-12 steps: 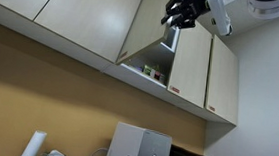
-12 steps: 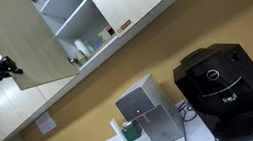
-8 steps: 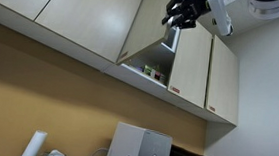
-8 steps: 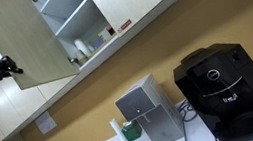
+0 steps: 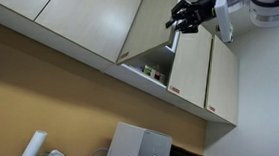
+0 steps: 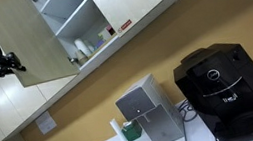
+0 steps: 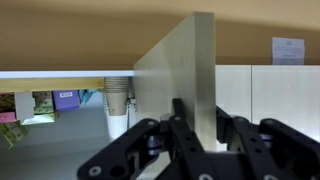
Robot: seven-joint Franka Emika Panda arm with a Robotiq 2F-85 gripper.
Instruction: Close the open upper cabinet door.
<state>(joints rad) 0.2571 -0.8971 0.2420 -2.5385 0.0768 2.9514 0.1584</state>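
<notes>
The upper cabinet door (image 5: 148,29) is a pale beige panel that stands swung out from the open cabinet; it also shows in an exterior view (image 6: 21,41). In the wrist view I look straight along its free edge (image 7: 198,60). My gripper (image 5: 181,16) is at that edge near the door's bottom, and it also shows in an exterior view (image 6: 10,66). In the wrist view its two fingers (image 7: 200,125) sit one on each face of the panel, closed against it. I see a label on the open door.
Inside the cabinet are stacked paper cups (image 7: 118,100) and small boxes (image 7: 40,103). Closed beige doors (image 5: 193,62) flank the opening, one with a red-and-white label (image 5: 176,90). Below stand a black coffee machine (image 6: 223,91) and a silver dispenser (image 6: 148,113).
</notes>
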